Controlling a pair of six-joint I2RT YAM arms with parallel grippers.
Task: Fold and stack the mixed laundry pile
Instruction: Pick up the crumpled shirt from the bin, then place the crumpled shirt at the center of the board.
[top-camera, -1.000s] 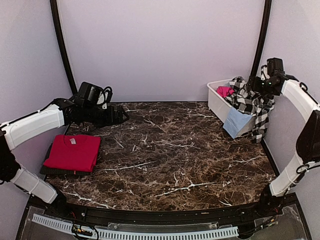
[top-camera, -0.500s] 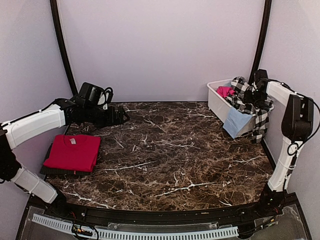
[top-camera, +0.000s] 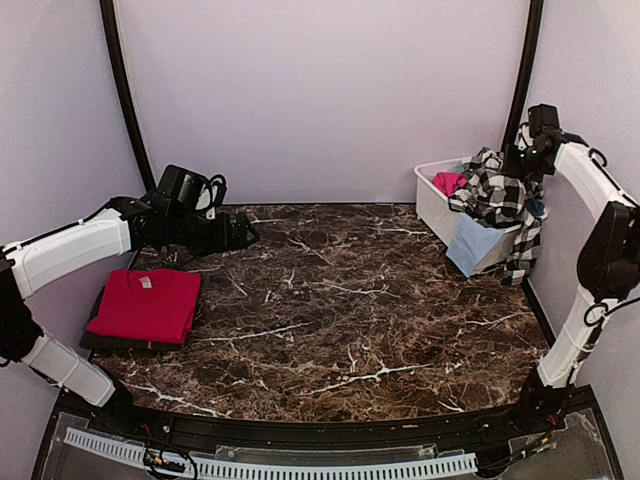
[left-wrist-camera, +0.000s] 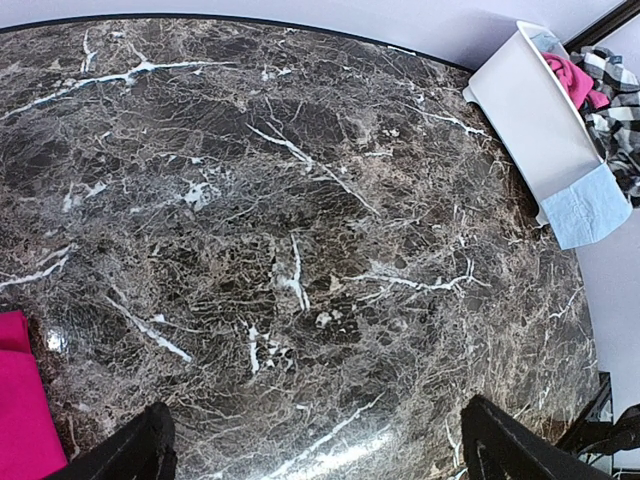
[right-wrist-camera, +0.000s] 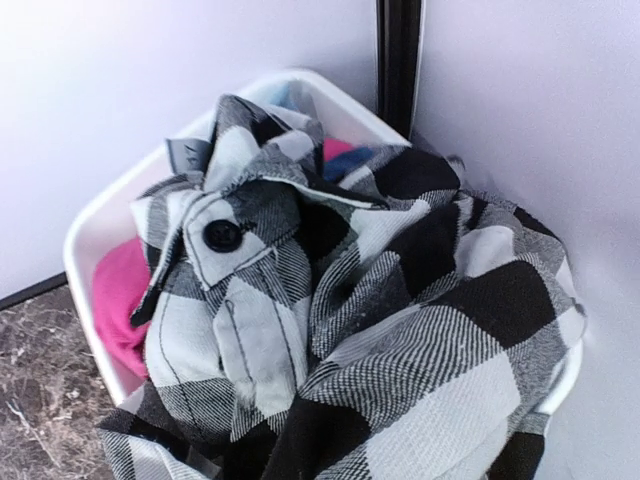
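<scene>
The dark brown marble-patterned tabletop (top-camera: 330, 300) fills the floor between pale lilac walls (top-camera: 320, 90). The white-and-black left arm (top-camera: 70, 250) reaches in from the left side; its left gripper (top-camera: 243, 232) hovers above the far-left part of the table, fingers (left-wrist-camera: 135, 455) spread wide apart with nothing between them. The white-and-black right arm (top-camera: 590, 185) arcs up along the right wall; its right gripper (top-camera: 520, 160) sits above the far-right corner, fingers drawn together on a fold of cloth, though its own camera shows only bunched fabric and not the fingertips.

The white rectangular plastic tub (top-camera: 432, 200) stands at the far-right of the table, against the wall. The laundry pile is in it and spilling over it. The black-and-white checked shirt (top-camera: 495, 195) is heaped on top, rising to a peak at the right gripper and trailing down the tub's right end to the tabletop. The light blue cloth (top-camera: 470, 245) drapes over the tub's near wall; the pink garment (top-camera: 448, 182) lies inside at the far-left end, partly under the checked cloth; a scrap of blue cloth (right-wrist-camera: 345, 163) peeks out behind the shirt.

The folded red tee (top-camera: 145, 305) lies flat near the table's left edge, stacked on a folded dark garment (top-camera: 100, 340) whose edge shows beneath it; both are well apart from the tub. A round black button (right-wrist-camera: 222, 235) sits on a flap of the shirt.
</scene>
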